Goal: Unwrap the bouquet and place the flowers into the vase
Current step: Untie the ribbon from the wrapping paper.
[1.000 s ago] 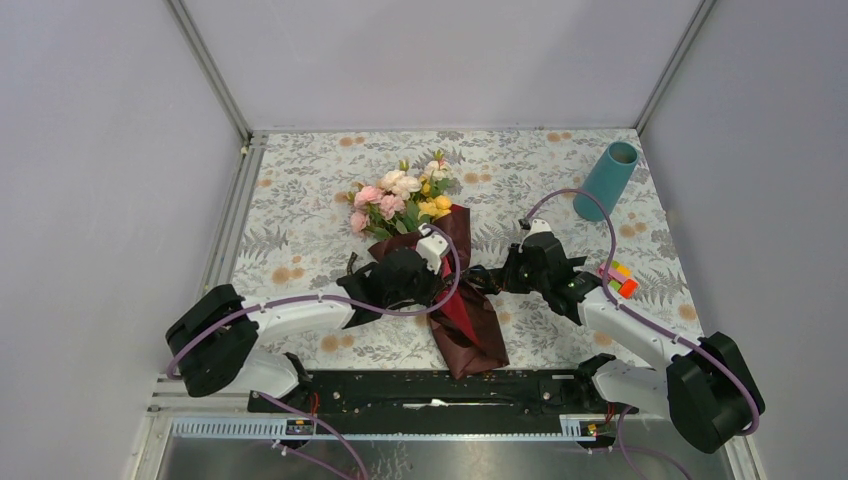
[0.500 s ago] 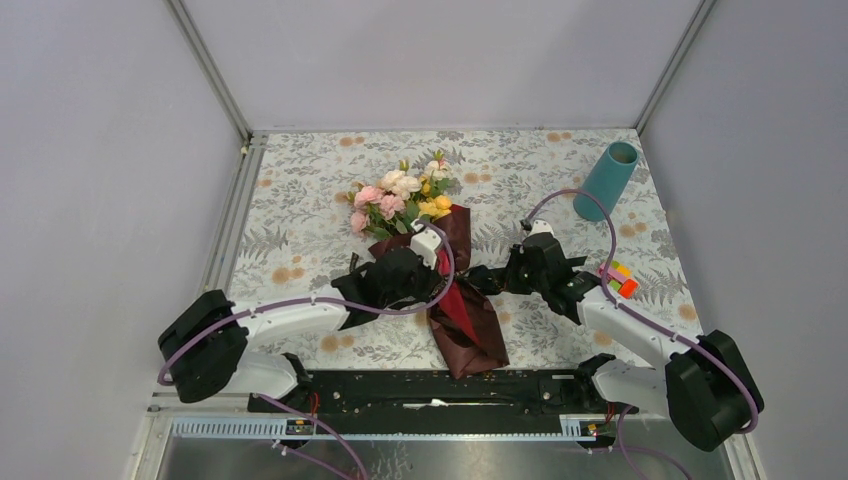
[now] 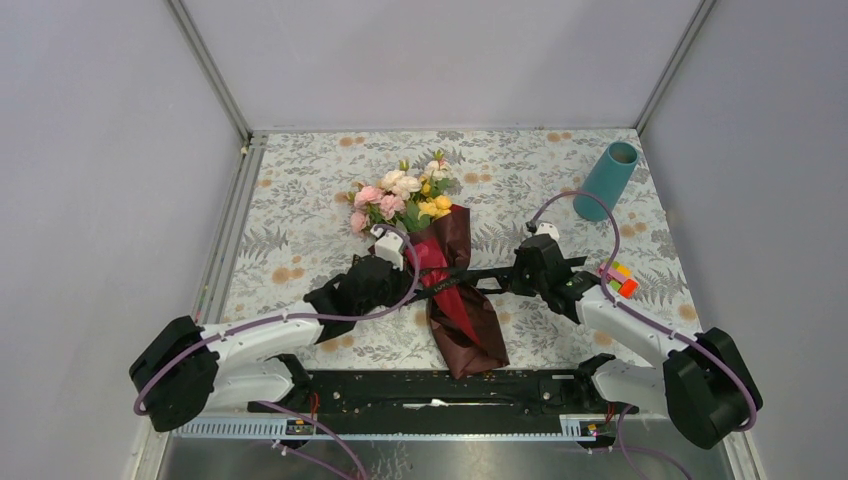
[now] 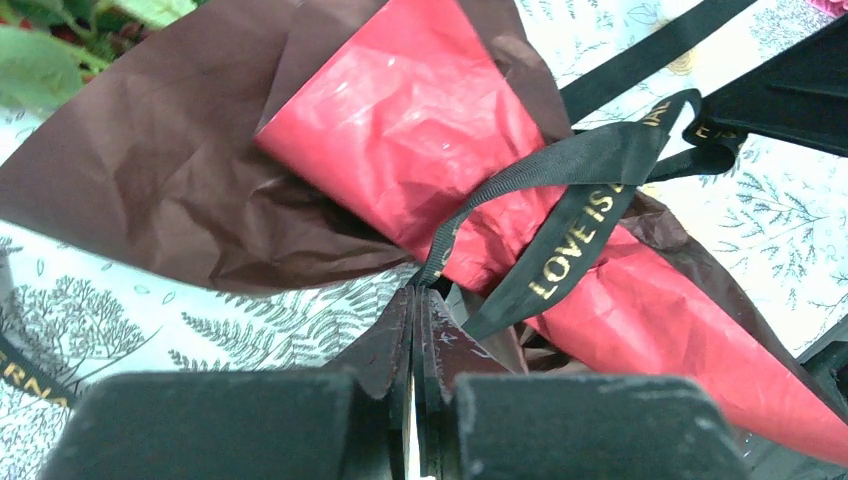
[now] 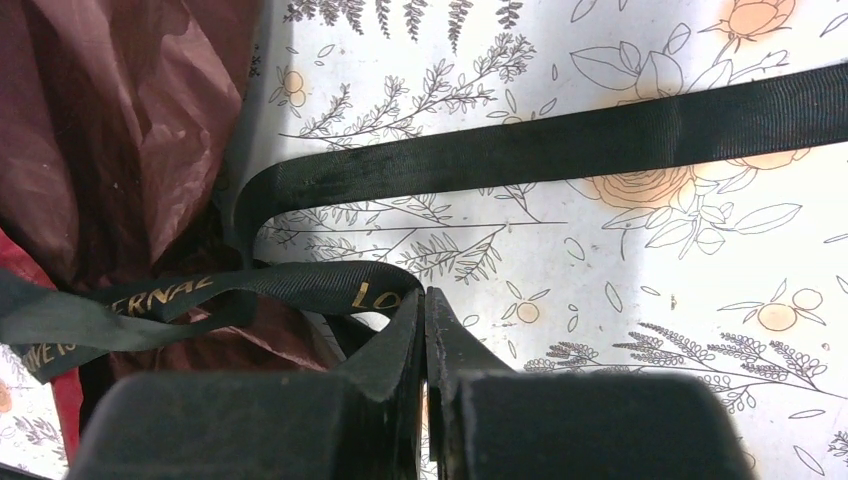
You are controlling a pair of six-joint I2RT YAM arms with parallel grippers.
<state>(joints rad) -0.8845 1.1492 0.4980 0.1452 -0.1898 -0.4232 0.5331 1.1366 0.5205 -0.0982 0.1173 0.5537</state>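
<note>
Bouquet [image 3: 455, 290] lies on its side mid-table, blooms toward the far wall. The teal vase [image 3: 607, 180] stands well apart at the far right corner. The black ribbon [image 3: 475, 277] runs slack between my left pincer [image 4: 417, 292] and right pincer [image 5: 424, 296], both clamped on it. I judge a low, even, outward pull best, loosening the knot without dragging paper. Count: one bouquet, one vase, one ribbon.

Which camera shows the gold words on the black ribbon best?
The left wrist view: the ribbon is close, so LOVE IS reads plainly. The right wrist view catches only partial letters; the top view shows just a thin black line.
</note>
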